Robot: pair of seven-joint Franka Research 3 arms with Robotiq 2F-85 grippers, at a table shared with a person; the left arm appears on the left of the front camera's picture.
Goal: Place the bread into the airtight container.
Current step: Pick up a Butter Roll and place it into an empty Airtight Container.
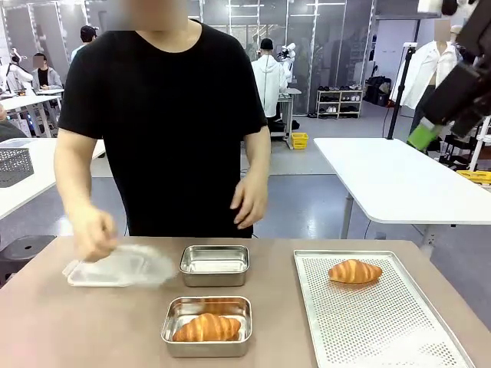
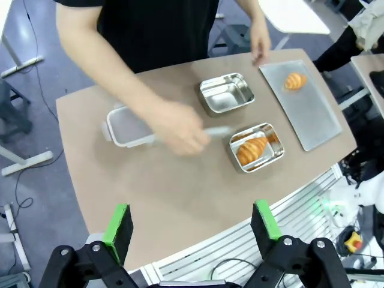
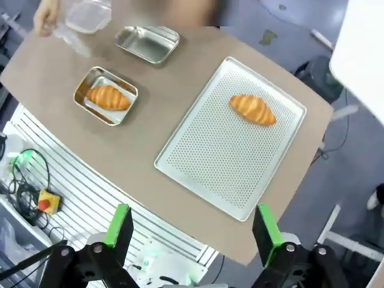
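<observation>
One croissant (image 1: 354, 271) lies on the perforated metal tray (image 1: 368, 326) at the right. A second croissant (image 1: 207, 327) rests inside the nearer metal container (image 1: 170, 331). Behind it stands an empty metal container (image 1: 214, 265). The person's blurred hand (image 1: 93, 232) is on a clear plastic lid (image 1: 115, 270) at the left. My left gripper (image 2: 191, 225) is open and empty, high above the table's near edge. My right gripper (image 3: 192, 227) is likewise open and empty, high above the table's near right edge, short of the tray (image 3: 222, 156). One of its green pads (image 1: 423, 136) shows at the upper right.
The brown table (image 1: 92, 322) carries the lid, both containers and the tray. The person stands at the far edge, the other hand (image 1: 250, 201) hanging by the body. White tables stand behind. A red emergency button (image 3: 47, 203) and cables lie below the table's near side.
</observation>
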